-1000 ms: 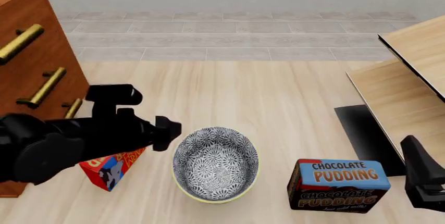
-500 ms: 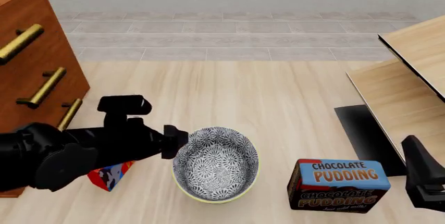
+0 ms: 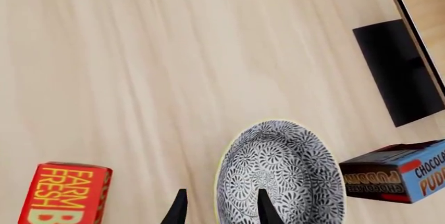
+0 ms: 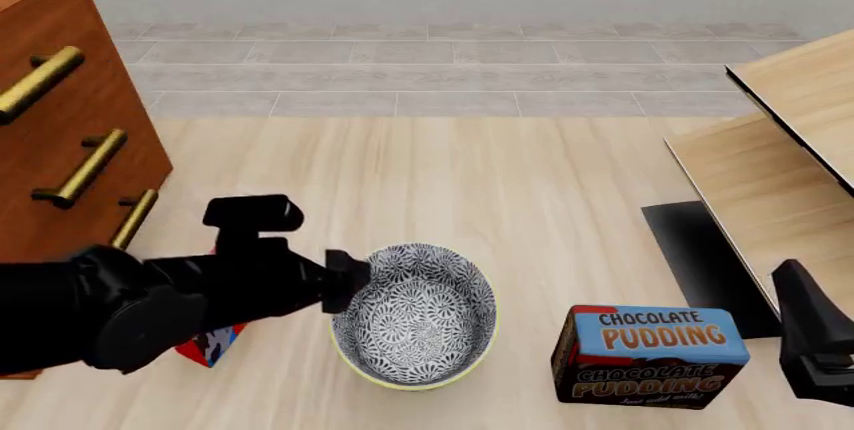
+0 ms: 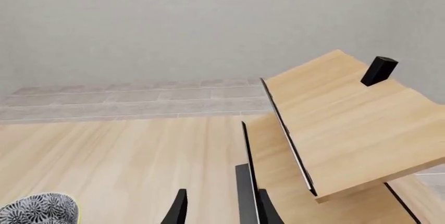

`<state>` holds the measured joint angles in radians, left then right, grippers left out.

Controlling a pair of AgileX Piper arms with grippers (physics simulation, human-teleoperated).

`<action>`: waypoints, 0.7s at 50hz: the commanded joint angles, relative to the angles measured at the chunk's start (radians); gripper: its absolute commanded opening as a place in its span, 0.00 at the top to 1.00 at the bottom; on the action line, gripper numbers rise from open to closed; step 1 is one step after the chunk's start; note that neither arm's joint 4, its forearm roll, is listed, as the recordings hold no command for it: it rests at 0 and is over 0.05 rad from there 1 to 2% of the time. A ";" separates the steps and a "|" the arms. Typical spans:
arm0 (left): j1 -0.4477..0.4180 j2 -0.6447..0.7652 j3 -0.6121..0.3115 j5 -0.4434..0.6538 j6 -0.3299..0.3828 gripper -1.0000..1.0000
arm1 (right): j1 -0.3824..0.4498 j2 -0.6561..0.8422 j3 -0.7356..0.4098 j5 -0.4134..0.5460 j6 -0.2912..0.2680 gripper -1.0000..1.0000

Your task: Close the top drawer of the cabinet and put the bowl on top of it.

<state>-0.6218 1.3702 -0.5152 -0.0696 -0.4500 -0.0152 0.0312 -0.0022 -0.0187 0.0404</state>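
Left fingers [image 3: 263, 207] straddle bowl [image 3: 282, 177] rim

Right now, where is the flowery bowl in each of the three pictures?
Front view: the bowl sits low in the middle, with the left gripper at its left rim.
Left wrist view: the bowl is at the bottom, right of centre, one fingertip over it and one outside its rim.
Right wrist view: only an edge of the bowl shows in the bottom left corner.
Shared landmark: the pale wooden furniture.

Your left end effector [image 3: 219, 211] reaches forward low over the worktop with its fingers parted. Your right end effector [image 5: 219, 208] sits at the right edge, fingers apart too.
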 commanded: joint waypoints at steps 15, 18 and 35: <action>-0.014 0.095 0.013 -0.081 -0.033 0.00 | -0.002 -0.003 0.000 0.005 -0.003 0.00; -0.019 0.105 0.018 -0.093 -0.039 0.00 | 0.000 -0.003 -0.001 0.006 -0.004 0.00; -0.028 0.141 0.030 -0.130 -0.050 0.00 | -0.001 0.000 -0.002 0.003 0.000 0.00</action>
<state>-0.6445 1.4906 -0.4926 -0.1772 -0.4923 -0.0154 0.0309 -0.0029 -0.0160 0.0388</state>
